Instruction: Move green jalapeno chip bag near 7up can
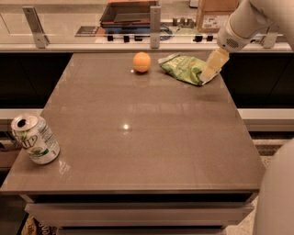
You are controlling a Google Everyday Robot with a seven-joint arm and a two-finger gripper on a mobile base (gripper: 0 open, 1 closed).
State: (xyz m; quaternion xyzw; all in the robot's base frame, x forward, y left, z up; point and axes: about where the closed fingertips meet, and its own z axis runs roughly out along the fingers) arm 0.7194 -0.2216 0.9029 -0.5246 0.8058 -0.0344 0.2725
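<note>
The green jalapeno chip bag lies crinkled and flat at the far right of the brown table. My gripper comes down from the upper right on the white arm and sits at the bag's right edge, touching or overlapping it. The 7up can stands slightly tilted at the table's near left corner, far from the bag.
An orange fruit sits just left of the bag at the far edge. Behind the table runs a counter with metal posts, a dark tray and a cardboard box. A white robot part fills the lower right corner.
</note>
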